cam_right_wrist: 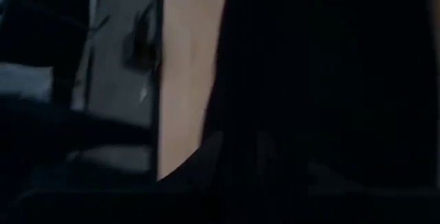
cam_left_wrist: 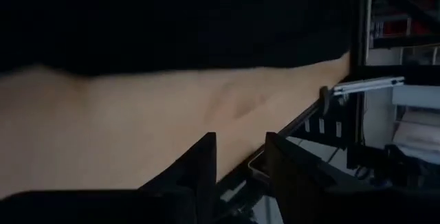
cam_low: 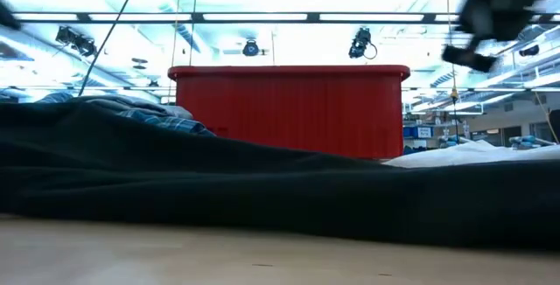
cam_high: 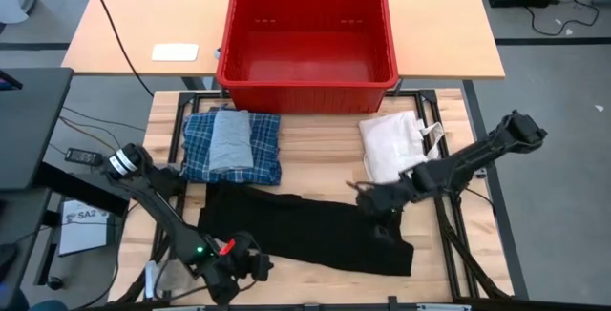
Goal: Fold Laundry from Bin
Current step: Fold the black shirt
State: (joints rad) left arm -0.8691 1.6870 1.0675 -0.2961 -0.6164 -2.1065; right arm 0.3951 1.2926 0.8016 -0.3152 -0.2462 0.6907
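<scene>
A black garment (cam_high: 305, 225) lies spread flat across the middle of the table; it fills the low view (cam_low: 280, 189) and shows in the left wrist view (cam_left_wrist: 172, 18). A folded blue-and-white plaid shirt (cam_high: 196, 149) with a light grey piece (cam_high: 229, 139) on top lies at the far left. The red bin (cam_high: 305, 36) stands beyond the table's far edge. My left gripper (cam_high: 256, 265) is open and empty over bare wood near the garment's near edge (cam_left_wrist: 240, 162). My right gripper (cam_high: 366, 196) hovers above the garment's far right edge, raised in the low view (cam_low: 486, 31).
A white fabric bag (cam_high: 391, 144) lies at the far right of the table. The bin's inside shows nothing in it. Bare wood (cam_high: 315, 158) lies between the shirt and the bag, and along the near edge. A second table (cam_high: 143, 25) stands behind.
</scene>
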